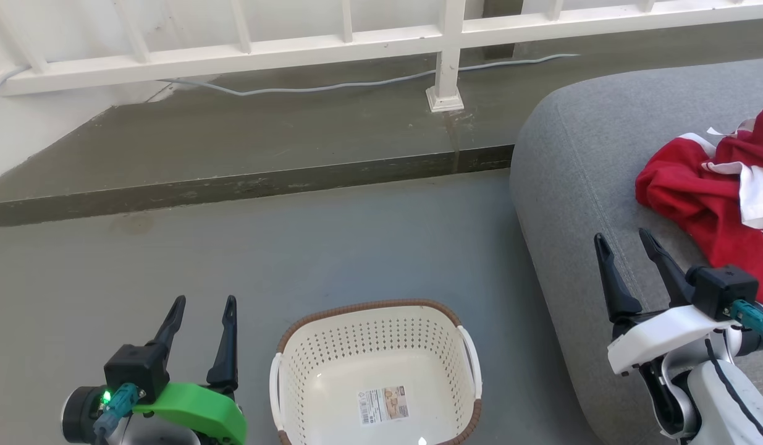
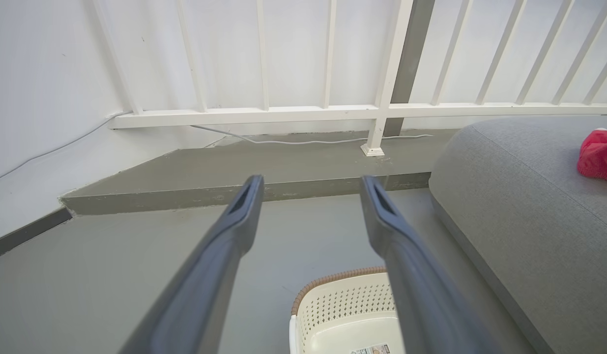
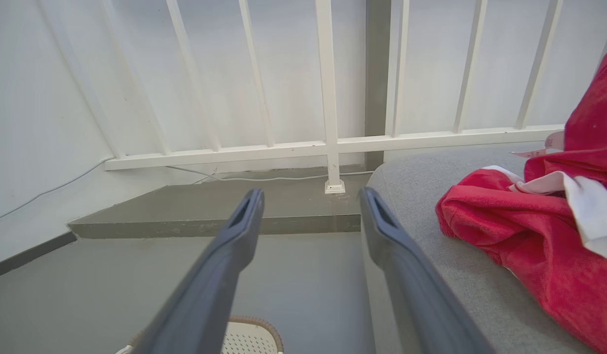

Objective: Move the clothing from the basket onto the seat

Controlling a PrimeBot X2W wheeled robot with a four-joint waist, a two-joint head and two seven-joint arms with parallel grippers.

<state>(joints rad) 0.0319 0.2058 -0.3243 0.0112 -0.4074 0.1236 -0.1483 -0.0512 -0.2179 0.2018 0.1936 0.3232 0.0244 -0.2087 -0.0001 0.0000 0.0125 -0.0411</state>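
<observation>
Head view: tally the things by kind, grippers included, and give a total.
Red clothing heap: 1
Cream basket: 1
Grey seat: 1
Grippers, fingers apart: 2, the left gripper and the right gripper
Total: 5

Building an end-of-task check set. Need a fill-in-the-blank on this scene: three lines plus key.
1. But for a sticker, the basket is ____.
2. The red clothing lies on the grey ____.
3. The jaws of the left gripper and right gripper are ____.
Missing words: empty; seat; open.
</observation>
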